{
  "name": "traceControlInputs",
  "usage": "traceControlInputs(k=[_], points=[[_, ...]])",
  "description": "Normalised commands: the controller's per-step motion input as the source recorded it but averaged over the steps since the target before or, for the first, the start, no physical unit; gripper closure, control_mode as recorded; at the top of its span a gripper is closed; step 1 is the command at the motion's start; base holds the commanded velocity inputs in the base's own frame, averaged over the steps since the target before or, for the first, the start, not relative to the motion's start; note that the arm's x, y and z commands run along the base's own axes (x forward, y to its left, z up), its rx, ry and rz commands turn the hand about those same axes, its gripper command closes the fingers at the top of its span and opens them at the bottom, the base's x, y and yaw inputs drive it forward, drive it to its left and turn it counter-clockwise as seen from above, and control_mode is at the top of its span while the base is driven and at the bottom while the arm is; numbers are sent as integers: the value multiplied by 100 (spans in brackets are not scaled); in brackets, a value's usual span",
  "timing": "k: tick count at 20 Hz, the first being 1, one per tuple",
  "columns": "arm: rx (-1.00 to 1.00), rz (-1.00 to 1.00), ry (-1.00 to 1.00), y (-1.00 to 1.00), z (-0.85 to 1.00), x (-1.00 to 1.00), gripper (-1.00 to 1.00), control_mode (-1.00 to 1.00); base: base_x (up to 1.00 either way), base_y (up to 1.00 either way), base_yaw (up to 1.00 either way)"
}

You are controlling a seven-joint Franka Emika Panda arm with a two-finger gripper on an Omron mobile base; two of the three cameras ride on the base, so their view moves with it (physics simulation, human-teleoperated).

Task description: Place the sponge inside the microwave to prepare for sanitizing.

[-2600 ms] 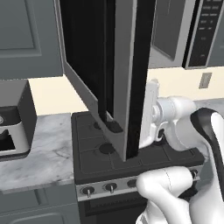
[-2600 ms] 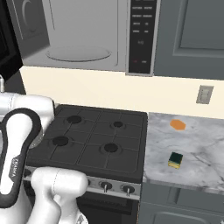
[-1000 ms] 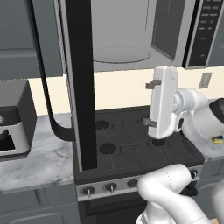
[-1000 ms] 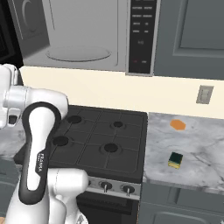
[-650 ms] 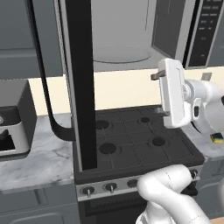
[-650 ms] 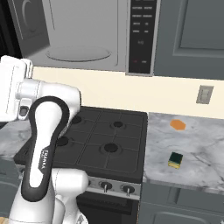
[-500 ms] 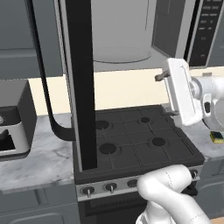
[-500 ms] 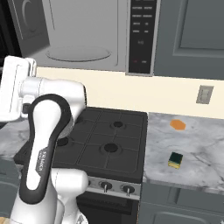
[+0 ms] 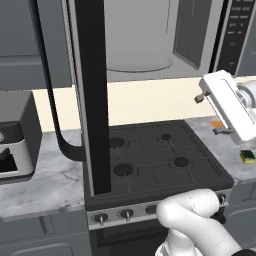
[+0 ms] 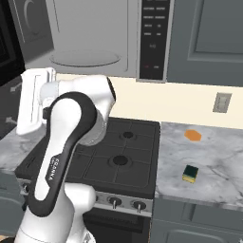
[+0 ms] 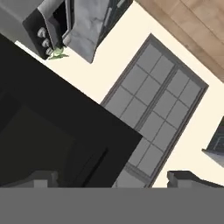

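Pincer point(image 9: 209, 115) hangs released and empty above the stove's right side; the microwave point(image 10: 90, 38) stands open, but the sponge point(image 10: 191, 173) lies ungrasped on the table point(image 10: 213, 171), so pickup and placement remain.

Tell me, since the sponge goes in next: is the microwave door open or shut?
Open. The microwave shows its light grey inside and round glass turntable, and its black door stands swung out edge-on over the stove.
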Motion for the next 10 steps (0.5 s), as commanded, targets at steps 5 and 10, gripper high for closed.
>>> traceControlInputs(k=[5, 10], points=[[-40, 7, -53, -2, -99, -1, -100, -100, 0, 0, 0], [-43, 13, -43, 0, -51, 32, -100, -100, 0, 0, 0]])
